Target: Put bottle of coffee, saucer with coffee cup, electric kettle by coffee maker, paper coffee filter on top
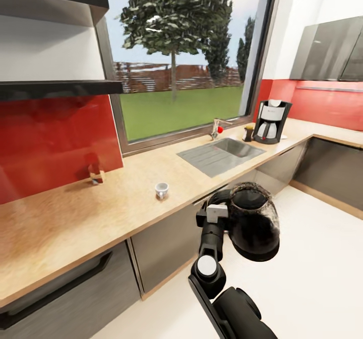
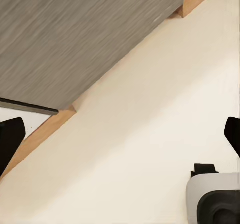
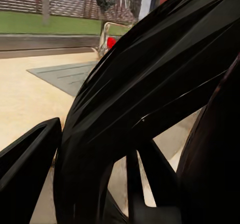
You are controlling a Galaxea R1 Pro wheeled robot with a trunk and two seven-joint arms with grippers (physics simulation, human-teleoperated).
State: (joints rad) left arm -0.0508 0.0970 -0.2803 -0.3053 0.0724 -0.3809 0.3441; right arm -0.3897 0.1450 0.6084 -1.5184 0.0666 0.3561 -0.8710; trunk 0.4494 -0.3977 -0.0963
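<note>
**Kettle in right claw, coffee maker far up the counter**

The electric kettle (image 1: 253, 223) hangs upright in front of the robot, off the kitchen countertop (image 1: 75, 218), over the pale floor beside the grey cabinets (image 1: 161, 248). The right gripper (image 1: 218, 213) is clamped on the kettle's black loop handle; in the right wrist view the handle and dark body (image 3: 150, 99) crowd the frame, with one finger (image 3: 25, 169) beside them.

The coffee maker (image 1: 271, 121) is the landmark. It stands on the countertop beyond the sink (image 1: 222, 155), well apart from the kettle, and lies ahead of the claw and to its right. The bottle of coffee (image 1: 248, 133) is already just beside the coffee maker, on the sink side. The coffee cup (image 1: 161, 190) sits alone on the countertop, well apart from the coffee maker and nearer the kettle; I can't see a saucer under it.

Key relation, as I judge it: the kettle must travel along the counter, past the sink, to a free spot next to the coffee maker. The right arm holds it, so the right arm does the placing; the base probably has to roll closer first.

The left gripper (image 2: 120, 139) looks down at the floor and a cabinet front (image 2: 75, 34), its dark fingertips (image 2: 10, 139) wide apart and holding nothing.
</note>
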